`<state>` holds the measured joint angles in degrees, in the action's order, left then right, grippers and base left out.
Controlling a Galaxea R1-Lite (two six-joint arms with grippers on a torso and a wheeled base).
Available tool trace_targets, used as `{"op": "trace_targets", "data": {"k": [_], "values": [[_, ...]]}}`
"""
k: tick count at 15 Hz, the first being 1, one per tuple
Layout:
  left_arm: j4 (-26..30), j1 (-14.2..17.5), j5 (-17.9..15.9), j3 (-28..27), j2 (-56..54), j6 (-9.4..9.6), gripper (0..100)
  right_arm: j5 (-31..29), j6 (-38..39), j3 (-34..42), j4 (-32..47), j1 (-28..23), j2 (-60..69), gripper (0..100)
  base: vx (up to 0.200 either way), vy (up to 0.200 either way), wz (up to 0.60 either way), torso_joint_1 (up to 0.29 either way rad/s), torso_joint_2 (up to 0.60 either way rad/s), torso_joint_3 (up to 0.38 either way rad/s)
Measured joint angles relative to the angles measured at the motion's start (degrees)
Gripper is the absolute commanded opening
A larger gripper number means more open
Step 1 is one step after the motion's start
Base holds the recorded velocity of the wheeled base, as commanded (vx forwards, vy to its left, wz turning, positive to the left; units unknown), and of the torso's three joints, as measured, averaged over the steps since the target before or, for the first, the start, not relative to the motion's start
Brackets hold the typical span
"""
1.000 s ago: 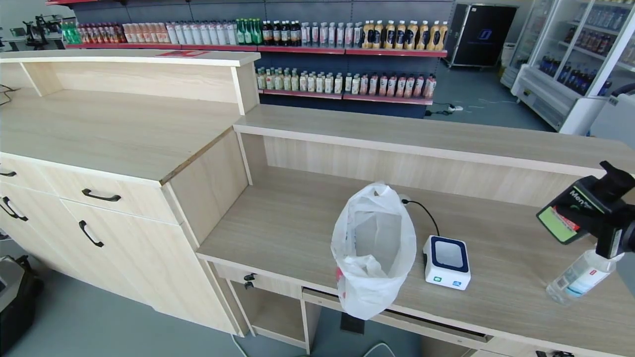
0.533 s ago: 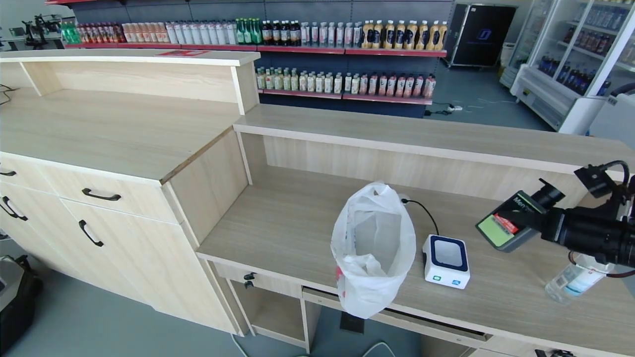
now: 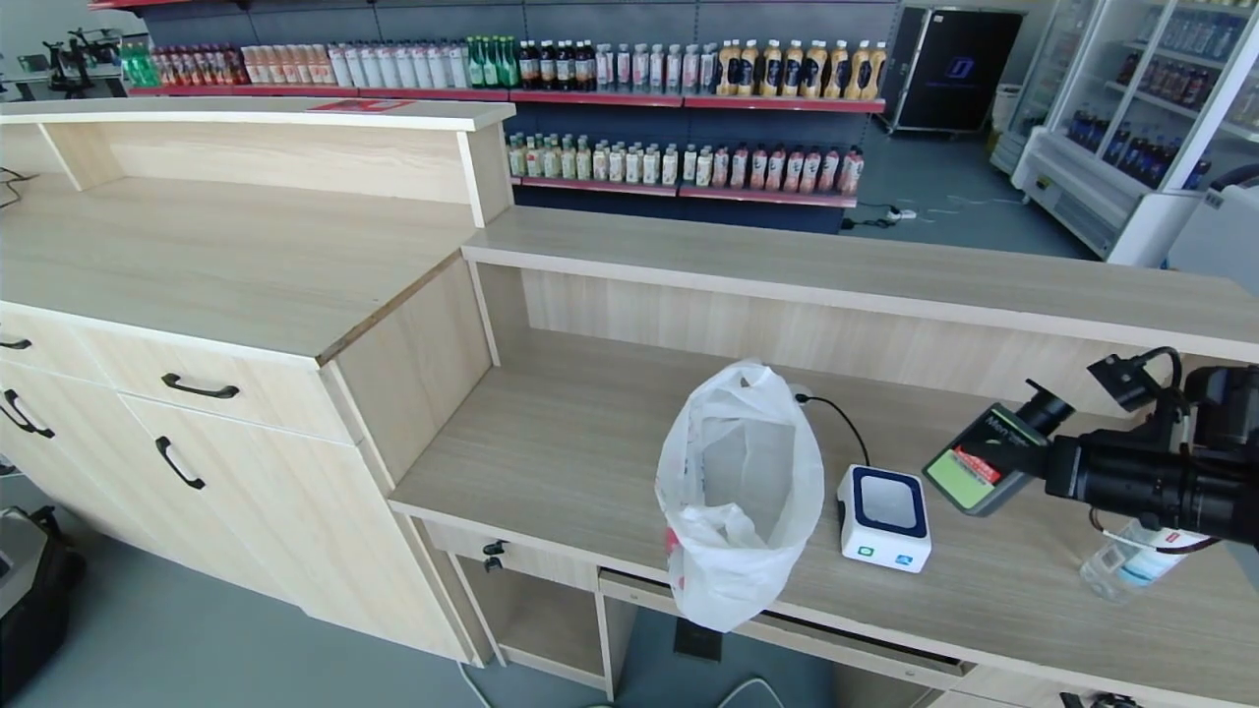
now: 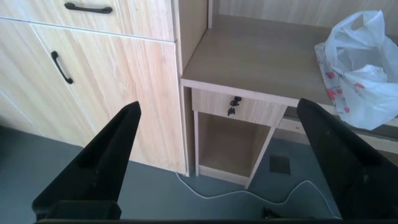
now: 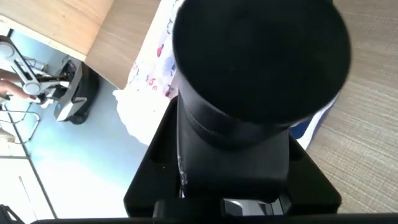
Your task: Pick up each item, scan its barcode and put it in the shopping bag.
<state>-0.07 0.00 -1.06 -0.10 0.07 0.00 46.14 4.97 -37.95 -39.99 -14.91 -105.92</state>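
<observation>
The scan step is judged to be in hand. A dark bottle with a black round cap and a green-and-red label [image 3: 974,462] is clamped in the right gripper [image 3: 1028,447] and held in the air just right of the white box scanner with a dark-framed window [image 3: 885,513], not yet over the glass. Next, the barcode, which cannot be made out, would need to be turned toward that window. The translucent white plastic shopping bag [image 3: 740,492] stands open just left of the scanner on the pale wooden bench [image 3: 570,442]. A clear plastic bottle [image 3: 1131,562] lies beneath the right arm and could be knocked. The left gripper [image 4: 219,109] is spread wide and empty, off the bench's front.
</observation>
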Motion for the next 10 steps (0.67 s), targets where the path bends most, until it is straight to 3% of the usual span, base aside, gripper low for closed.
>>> {"op": "trace_targets", "data": {"k": [10], "values": [[0.0, 0.0, 0.0, 0.0, 0.0, 0.0, 100, -4.2, -3.1, -4.4, -3.7, 0.7, -9.7, 0, 0.0, 0.0, 0.0, 0.0, 0.0, 0.0]]}}
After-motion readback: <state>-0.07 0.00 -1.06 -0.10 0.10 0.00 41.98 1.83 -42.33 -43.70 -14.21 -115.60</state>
